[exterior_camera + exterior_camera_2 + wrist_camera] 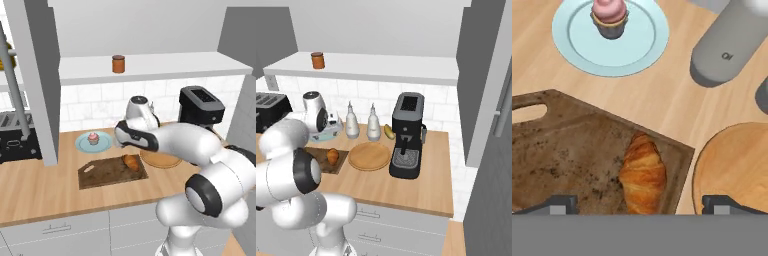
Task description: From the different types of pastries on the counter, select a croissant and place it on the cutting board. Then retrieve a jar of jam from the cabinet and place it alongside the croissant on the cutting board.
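The gripper (639, 204) hangs well above the right end of the cutting board (567, 155), its two dark fingertips (559, 204) spread wide at the bottom corners of the hand view, with nothing between them but air. The croissant (642, 175) lies free on the board between those tips, at the lower centre of that view, close to the board's right edge (golden-brown, its length running toward the camera).

In the left base view the croissant (131, 162) sits at the right end of the dark board (105, 172), in the middle of the frame, fully visible below the white arm. The board's handle hole is at its left end.

Just beyond the board, toward the upper left of the hand view, a pale blue plate (582, 47) carries the pink-frosted cupcake (610, 17). To the right of the board, at the frame's right edge, is the round tan wooden plate (737, 170), near but apart from it. Two white bottles (352, 122) stand behind that plate in the right base view, with a black coffee machine (407, 137) to their right.

The jar of jam (118, 64) stands upright on the cabinet shelf (175, 66), upper centre of the left base view, well apart from the gripper.

The counter (35, 192) runs light and wooden beneath it all.
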Robot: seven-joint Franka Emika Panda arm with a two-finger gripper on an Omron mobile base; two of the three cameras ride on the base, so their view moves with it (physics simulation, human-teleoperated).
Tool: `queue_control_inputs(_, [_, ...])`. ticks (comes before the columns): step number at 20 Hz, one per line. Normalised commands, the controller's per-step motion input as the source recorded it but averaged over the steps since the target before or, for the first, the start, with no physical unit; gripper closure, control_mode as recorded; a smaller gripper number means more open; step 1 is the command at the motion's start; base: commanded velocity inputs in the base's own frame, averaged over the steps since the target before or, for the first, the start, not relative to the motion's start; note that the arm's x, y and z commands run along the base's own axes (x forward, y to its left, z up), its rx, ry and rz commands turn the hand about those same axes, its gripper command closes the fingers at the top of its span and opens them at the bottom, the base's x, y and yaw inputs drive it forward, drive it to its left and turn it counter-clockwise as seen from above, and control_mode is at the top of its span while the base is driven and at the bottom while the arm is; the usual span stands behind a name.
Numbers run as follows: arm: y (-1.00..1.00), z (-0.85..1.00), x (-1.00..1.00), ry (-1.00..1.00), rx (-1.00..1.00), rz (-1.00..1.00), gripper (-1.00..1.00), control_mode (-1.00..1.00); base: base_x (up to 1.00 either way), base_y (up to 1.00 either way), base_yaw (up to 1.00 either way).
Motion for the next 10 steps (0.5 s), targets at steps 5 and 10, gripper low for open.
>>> queue_control_inputs(5, [0.00,1.00,-0.26,-0.06,0.07,0.05,-1.00,-1.00,0.00,0.00,0.00])
queue_control_inputs(10, [0.00,1.00,-0.45,-0.18,0.00,0.02,-1.00,-1.00,0.00,0.00,0.00])
